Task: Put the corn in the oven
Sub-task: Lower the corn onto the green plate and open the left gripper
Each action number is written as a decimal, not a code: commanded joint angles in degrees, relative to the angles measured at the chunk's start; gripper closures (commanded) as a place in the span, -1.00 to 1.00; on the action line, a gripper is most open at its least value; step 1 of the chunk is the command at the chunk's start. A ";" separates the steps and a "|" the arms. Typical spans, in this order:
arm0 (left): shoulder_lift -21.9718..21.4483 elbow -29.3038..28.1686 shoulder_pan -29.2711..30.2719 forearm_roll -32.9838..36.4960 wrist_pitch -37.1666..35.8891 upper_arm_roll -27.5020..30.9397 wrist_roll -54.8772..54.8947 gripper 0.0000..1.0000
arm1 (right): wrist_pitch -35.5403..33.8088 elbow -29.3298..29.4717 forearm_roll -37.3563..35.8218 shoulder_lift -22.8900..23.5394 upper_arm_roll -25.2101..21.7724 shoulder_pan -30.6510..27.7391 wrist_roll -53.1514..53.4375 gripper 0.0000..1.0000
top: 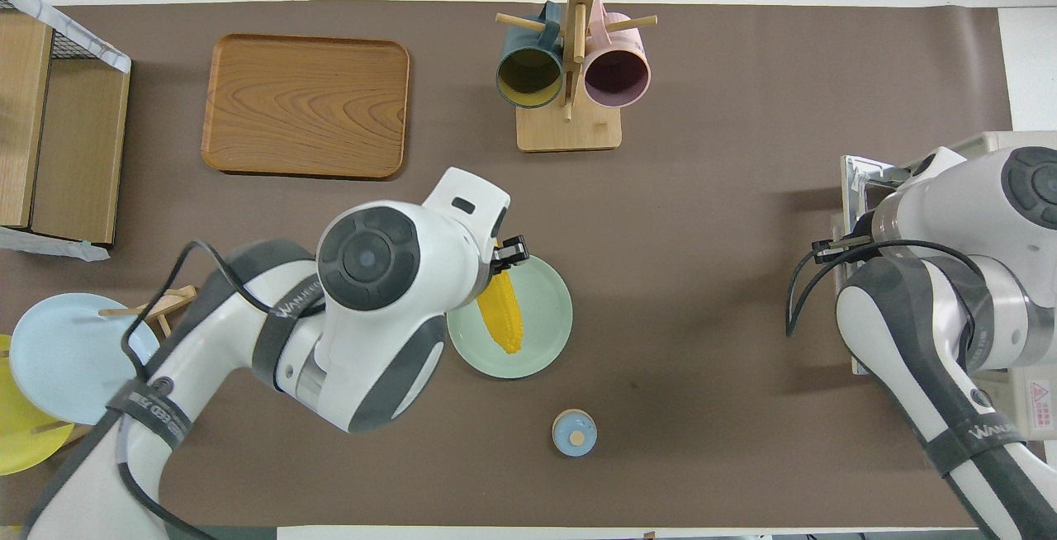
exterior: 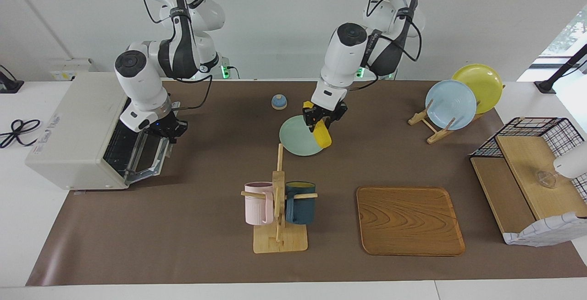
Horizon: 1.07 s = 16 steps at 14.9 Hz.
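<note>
I noted the oven (exterior: 75,130) door down, my right gripper (exterior: 167,130) over it, fingers closed. My left gripper (exterior: 321,117) held the corn (exterior: 322,136) between its fingers, over the green plate (exterior: 296,137).

Two robot arms, one corn cob (exterior: 322,136), one toaster oven (exterior: 78,130), three plates (green (exterior: 296,138), blue (exterior: 451,104), yellow (exterior: 479,85)), two mugs (pink (exterior: 258,202), dark blue (exterior: 300,202)) on one mug tree (exterior: 279,217), one wooden tray (exterior: 409,220), one plate rack (exterior: 429,128), one small blue bell (exterior: 279,102), one wire-sided shelf (exterior: 527,180).
</note>
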 commanded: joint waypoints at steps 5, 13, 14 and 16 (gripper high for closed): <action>-1.56 -12.73 -4.84 -0.92 14.18 1.24 -0.02 1.00 | 8.02 -4.60 -2.49 1.02 -1.08 -0.53 1.85 1.00; -0.25 -14.76 -6.43 -0.92 16.92 1.24 0.15 1.00 | 9.42 -5.92 -2.49 0.93 -1.08 -0.44 2.46 1.00; -0.16 -14.76 -6.43 -0.92 17.27 1.24 0.15 1.00 | 9.86 -6.00 -2.49 1.28 -1.08 -0.44 3.16 1.00; -0.07 -14.68 -6.25 -0.92 17.27 1.33 0.59 1.00 | 10.04 -6.01 -2.49 1.46 -1.08 -0.35 3.25 1.00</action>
